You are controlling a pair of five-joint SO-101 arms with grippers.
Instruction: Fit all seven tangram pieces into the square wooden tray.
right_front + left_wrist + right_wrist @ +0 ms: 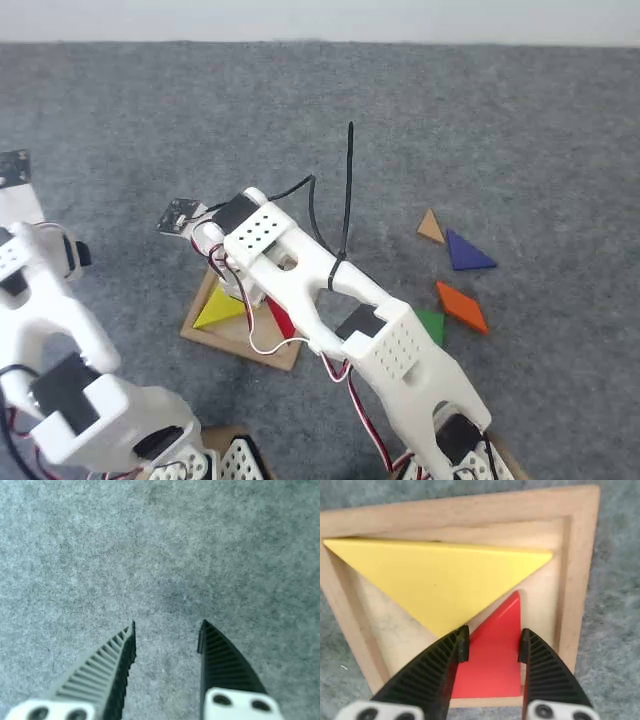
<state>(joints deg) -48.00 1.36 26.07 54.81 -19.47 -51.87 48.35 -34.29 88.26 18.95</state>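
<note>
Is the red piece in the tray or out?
In. The red piece lies inside the tray rim, against the yellow triangle, right gripper part open around it.

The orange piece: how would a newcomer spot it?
In the high view, find the wooden tray under the arm, then look right across the grey mat. The orange piece is the slanted four-sided one, between a blue triangle and a green piece.

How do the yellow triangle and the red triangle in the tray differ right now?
The yellow triangle lies free; the red triangle is between the right tool's part-open fingers. Yellow shows almost whole, red is partly hidden by the tool. Both are inside the wooden tray, edges touching.
</note>
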